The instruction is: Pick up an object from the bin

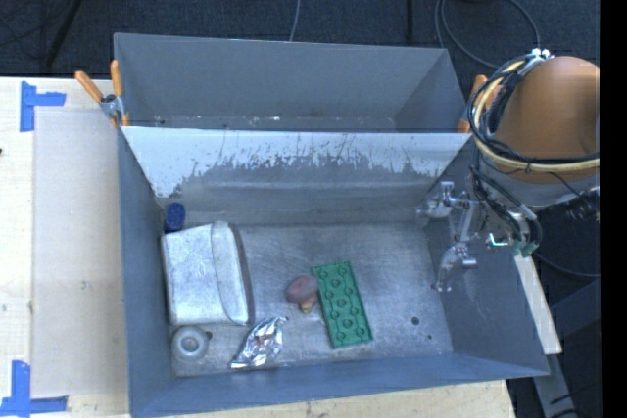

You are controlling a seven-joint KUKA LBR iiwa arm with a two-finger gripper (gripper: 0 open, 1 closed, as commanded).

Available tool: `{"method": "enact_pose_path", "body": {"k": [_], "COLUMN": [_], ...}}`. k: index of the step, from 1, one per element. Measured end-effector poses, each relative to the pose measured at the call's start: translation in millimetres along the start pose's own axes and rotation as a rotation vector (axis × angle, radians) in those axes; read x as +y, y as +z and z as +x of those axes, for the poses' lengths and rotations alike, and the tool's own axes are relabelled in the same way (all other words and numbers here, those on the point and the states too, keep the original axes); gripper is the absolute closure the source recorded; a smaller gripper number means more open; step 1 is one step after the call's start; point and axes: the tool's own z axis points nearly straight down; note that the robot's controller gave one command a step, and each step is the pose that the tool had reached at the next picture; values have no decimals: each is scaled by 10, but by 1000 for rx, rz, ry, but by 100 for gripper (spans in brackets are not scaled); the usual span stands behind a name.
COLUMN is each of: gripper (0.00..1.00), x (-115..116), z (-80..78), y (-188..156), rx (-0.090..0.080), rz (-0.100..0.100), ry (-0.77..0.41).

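The green studded brick point(343, 304), lying flat at lower centre, is judged nearest; it is best gripped from above across its narrow width. The gripper point(453, 235) is seen at right over bare floor, and whether it is open or closed cannot be told. A brownish lump point(302, 289) just left may be nudged; crumpled foil point(260, 343) and a pale box point(204, 274) lie further left.

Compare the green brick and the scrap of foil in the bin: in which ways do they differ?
The green brick is flat, rectangular and studded; the foil scrap is crumpled and irregular. The brick is plain green; the foil is shiny silver. The brick is larger and lies to the right of the foil in the view. Both rest on the bin floor, apart from each other.
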Motion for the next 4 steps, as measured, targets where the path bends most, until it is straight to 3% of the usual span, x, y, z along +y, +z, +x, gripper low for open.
{"method": "enact_pose_path", "body": {"k": [1,2,3,4], "gripper": [0,0,0,0], "x": [478,1204,1649,1986], "z": [487,-27,83,139], "y": [1338,1313,1316,1320], "rx": [-12,-12,-13,-13], "rz": [2,3,5,6], "ry": [-206,-335,-399,-592]}}
